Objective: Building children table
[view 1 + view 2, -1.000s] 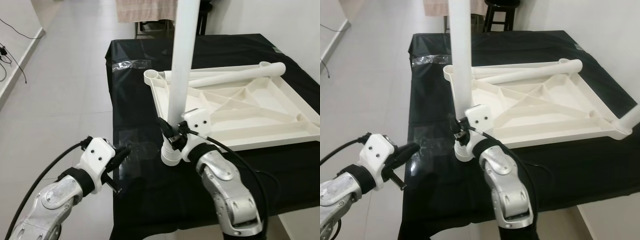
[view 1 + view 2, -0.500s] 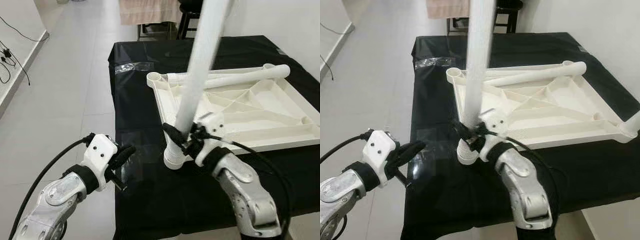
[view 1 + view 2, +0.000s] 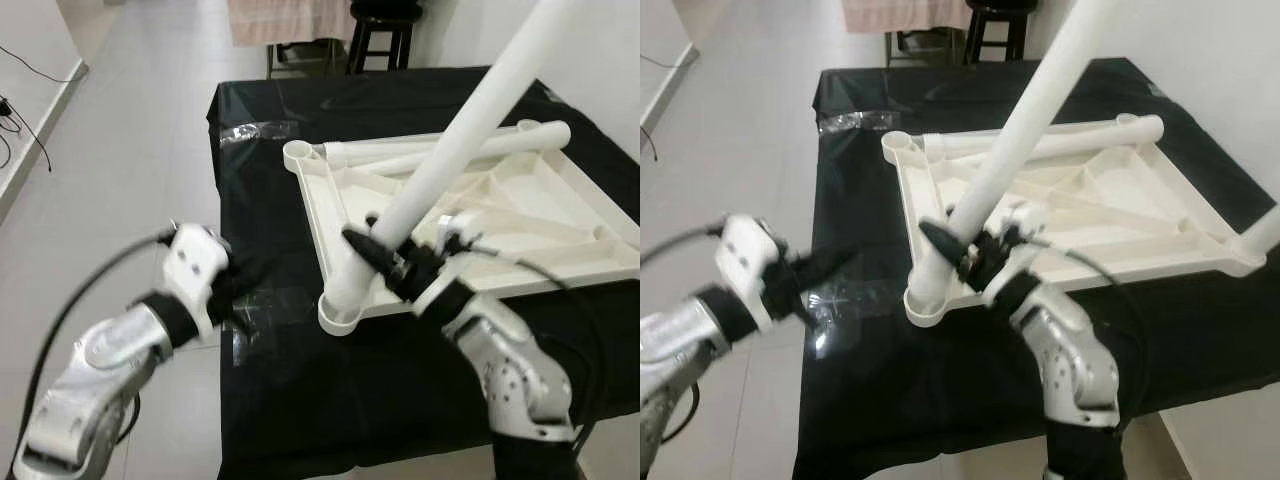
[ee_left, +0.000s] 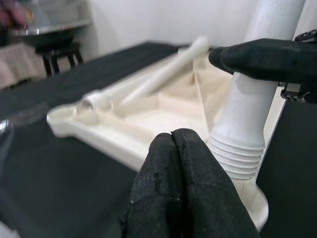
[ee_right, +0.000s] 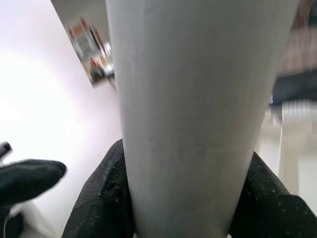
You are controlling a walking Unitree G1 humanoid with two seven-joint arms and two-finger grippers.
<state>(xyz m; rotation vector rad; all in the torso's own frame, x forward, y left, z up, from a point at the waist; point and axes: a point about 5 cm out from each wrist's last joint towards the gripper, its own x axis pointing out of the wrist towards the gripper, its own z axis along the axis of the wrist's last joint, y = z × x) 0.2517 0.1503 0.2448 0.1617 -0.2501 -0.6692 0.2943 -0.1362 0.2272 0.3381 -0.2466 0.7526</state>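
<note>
A white tabletop (image 3: 560,235) lies upside down on the black-covered table (image 3: 300,400). A long white leg (image 3: 470,125) leans steeply toward the far right. Its threaded lower end (image 4: 237,157) is just above the tabletop's near-left corner socket (image 3: 340,318). My right gripper (image 3: 368,238) is shut on this leg just above the threads, with black fingers (image 5: 99,203) on both sides. My left gripper (image 3: 258,274) hovers over the table's left edge, level with the socket, its fingers (image 4: 171,163) pressed together and holding nothing. A second leg (image 3: 470,148) lies along the tabletop's far side.
Clear plastic wrap (image 3: 262,130) lies on the cloth at the far left, and more (image 3: 840,300) near my left gripper. A dark stool (image 3: 385,35) and a hanging cloth (image 3: 285,18) stand behind the table. Tiled floor (image 3: 130,160) spreads to the left, a white wall (image 3: 600,50) to the right.
The leg in my right gripper has tipped from upright to a strong lean toward the far right, its lower end staying at the corner. My left gripper has risen closer to the socket.
</note>
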